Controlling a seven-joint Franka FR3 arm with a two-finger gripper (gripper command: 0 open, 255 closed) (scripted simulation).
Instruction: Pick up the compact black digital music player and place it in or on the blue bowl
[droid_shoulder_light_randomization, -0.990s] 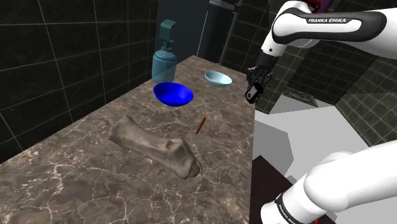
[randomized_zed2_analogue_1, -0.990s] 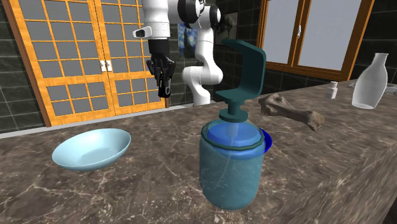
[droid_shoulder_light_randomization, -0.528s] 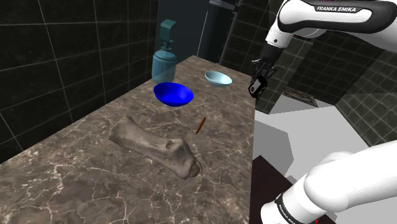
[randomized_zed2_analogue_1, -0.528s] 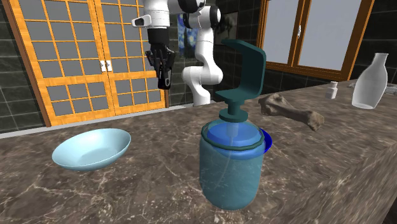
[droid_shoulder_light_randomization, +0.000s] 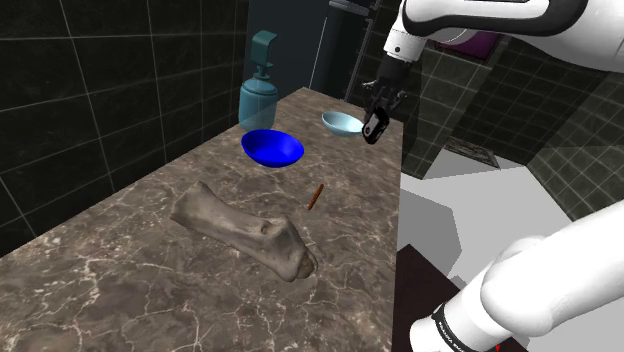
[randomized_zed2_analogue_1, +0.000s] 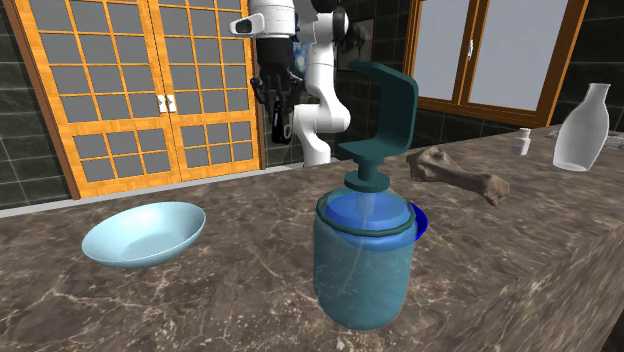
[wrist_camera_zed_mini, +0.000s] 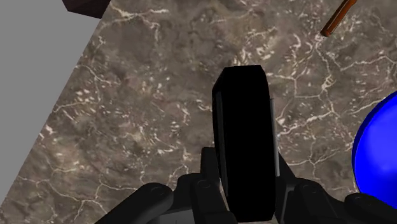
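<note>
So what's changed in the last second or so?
The jaws, clasping the black music player, swung from beyond the counter edge toward the shoulder view's left, now above the counter beside the pale bowl, nearer the blue bowl. Bowls, soap jar and grey lump stayed put.

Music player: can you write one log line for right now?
gripper: shut on music player | height: above counter | blue bowl: empty, player not over it yet

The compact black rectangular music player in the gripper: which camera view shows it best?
The wrist view: the compact black rectangular music player stands large and near, clasped in the black gripper. The shoulder view and the second exterior view each show it merely as a small dark piece hanging from the gripper, with its shape hard to read.
</note>
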